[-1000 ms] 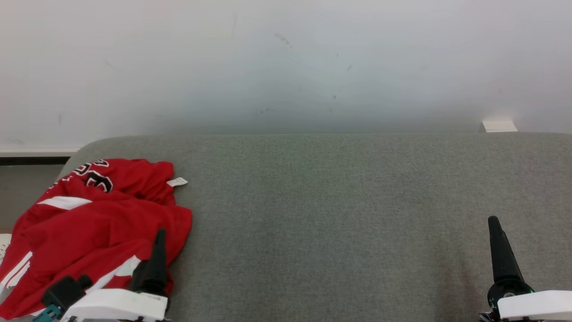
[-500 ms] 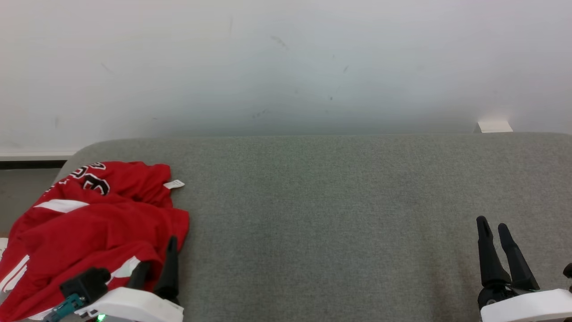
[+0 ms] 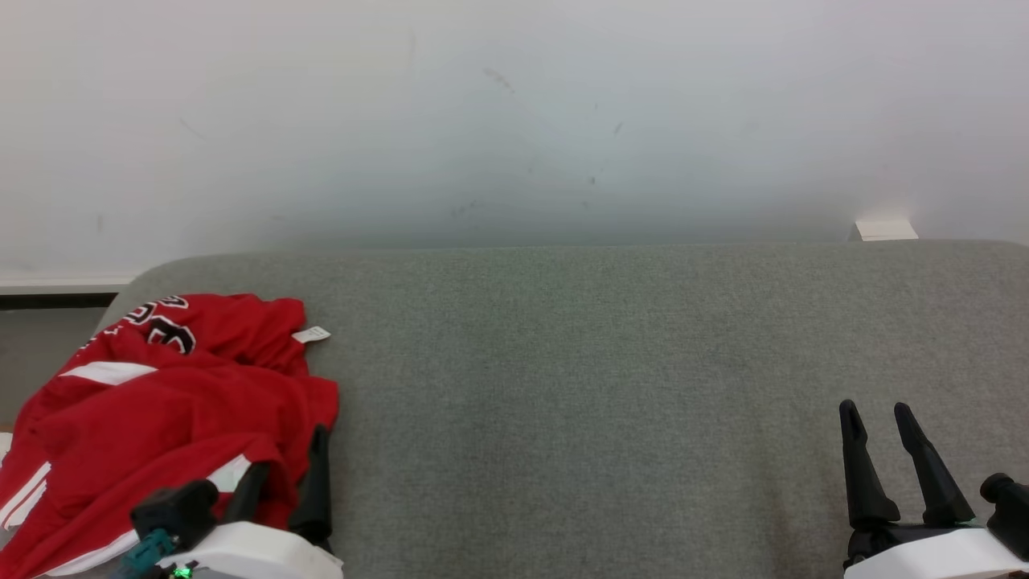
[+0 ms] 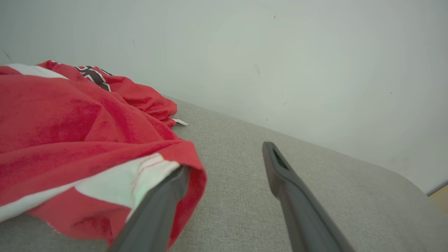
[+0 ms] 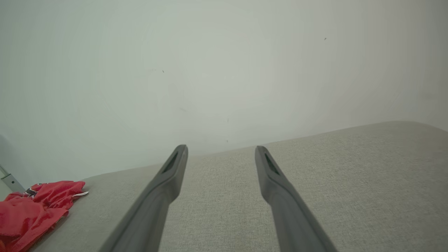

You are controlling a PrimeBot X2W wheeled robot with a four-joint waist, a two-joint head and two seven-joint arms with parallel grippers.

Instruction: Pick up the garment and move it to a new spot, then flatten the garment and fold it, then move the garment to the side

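The garment is a crumpled red jersey with white stripes and black lettering, heaped at the left end of the grey cushion; it also shows in the left wrist view and small in the right wrist view. My left gripper is open at the garment's near right edge. In the left wrist view one finger has its tip under the red hem and the other lies over bare cushion. My right gripper stands open far to the right over bare cushion, holding nothing.
A wide grey fabric cushion runs across the view, with a rounded left end and a pale wall close behind it. A small white block sits at the back right. A white tag sticks out of the garment.
The left gripper has shifted right along the garment's edge. The right gripper has turned so both fingers show, and has drifted left. The garment has not moved.
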